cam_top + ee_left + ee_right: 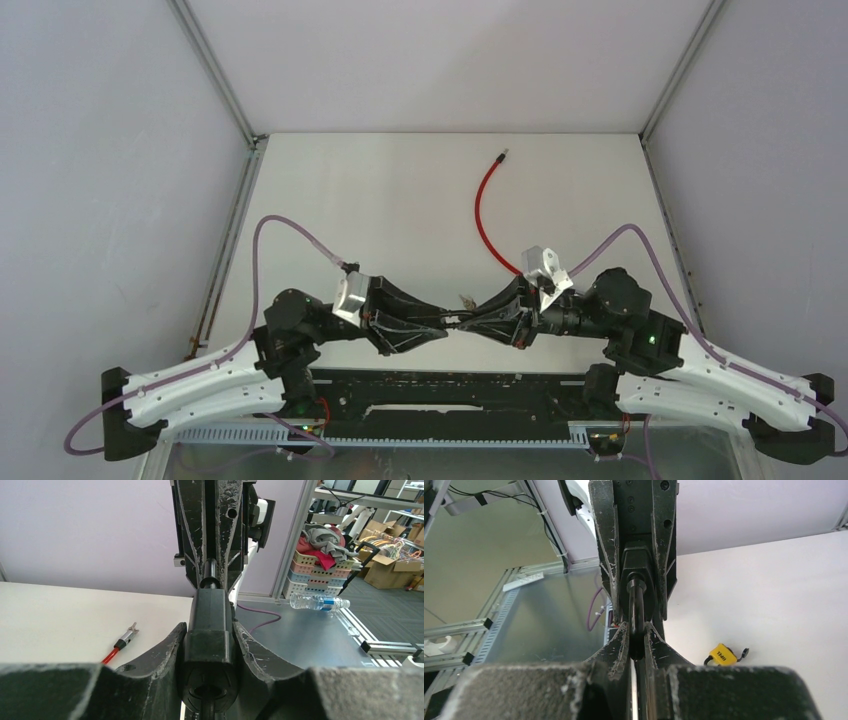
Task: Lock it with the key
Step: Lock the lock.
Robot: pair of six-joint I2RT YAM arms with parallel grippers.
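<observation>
The black lock (207, 647) is pinched in the left jaws above the tabletop (380, 200). A rod (636, 611), pinched in the right jaws, is seated in it, and their axis runs arm to arm. What is judged the key (723, 654), yellow-tagged, lies just beyond, midway between the arms.

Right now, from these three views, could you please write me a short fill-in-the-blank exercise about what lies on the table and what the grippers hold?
1. The cable lying on the table is ___.
2. The left gripper is shut on a ___ lock.
3. The small tag on the table is ___.
4. The right gripper pinches a thin rod that sticks out of the ___.

Missing words: red; black; yellow; lock.
</observation>
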